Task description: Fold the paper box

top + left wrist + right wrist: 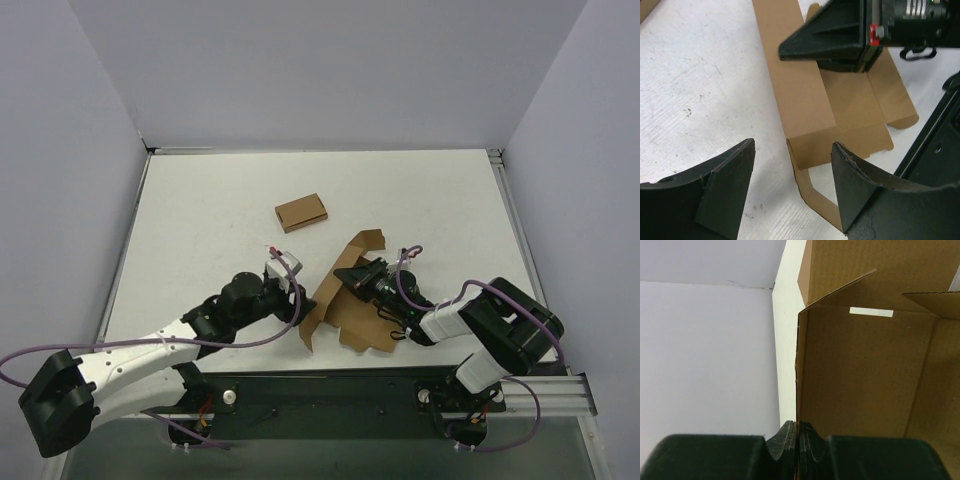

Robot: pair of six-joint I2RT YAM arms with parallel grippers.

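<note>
One creased brown cardboard paper box [328, 295], flaps splayed; edge pinched between right fingers [785, 441]; left fingers [725, 190] wide.

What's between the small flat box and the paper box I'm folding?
Nothing: bare white table separates the small flat box from the paper box, seen in the top external view.
</note>
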